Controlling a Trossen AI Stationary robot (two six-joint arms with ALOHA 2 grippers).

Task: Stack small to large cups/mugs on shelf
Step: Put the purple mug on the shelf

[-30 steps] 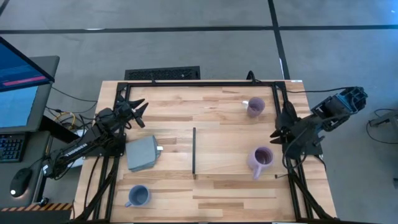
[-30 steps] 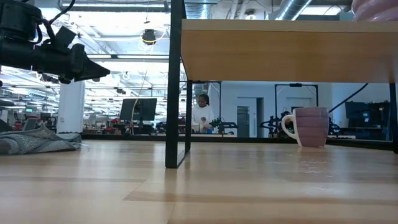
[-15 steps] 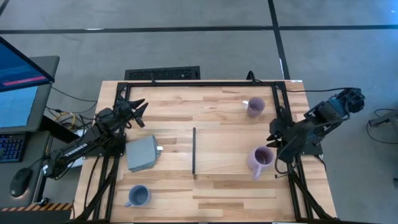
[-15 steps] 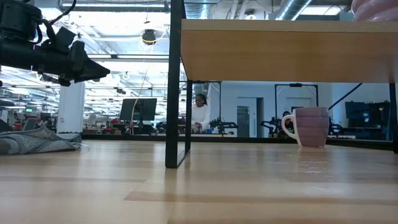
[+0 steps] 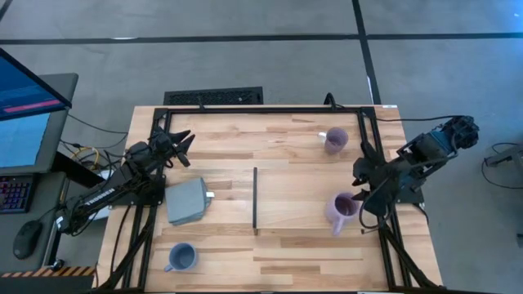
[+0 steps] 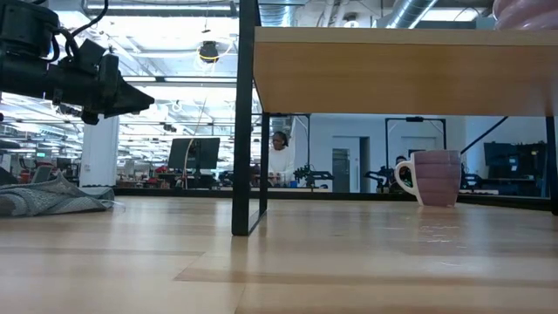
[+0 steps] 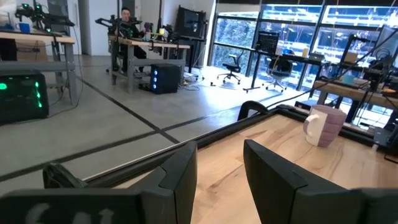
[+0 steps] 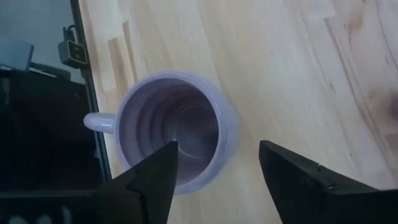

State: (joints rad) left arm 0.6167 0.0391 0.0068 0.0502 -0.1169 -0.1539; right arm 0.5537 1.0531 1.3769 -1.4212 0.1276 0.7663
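Note:
A lavender mug stands upright on the light-wood shelf, and its lower part shows in the low view. My right gripper hovers open over its right rim. In the right wrist view, one finger stands over the mug's opening and the other finger outside its wall; no touch shows. A second lavender mug stands on the table near the far edge. The blue-grey mug stands near the near left corner. My left gripper waits open, raised over the table's left side.
A folded grey cloth lies left of the shelf's black strip. The shelf's black leg stands on the tabletop. A black frame runs along the table's edges. A person sits in the room beyond the table.
My right gripper has moved a little toward the table's left and near edge, closing in over the lavender mug on the shelf. The mugs and my left arm have kept still.

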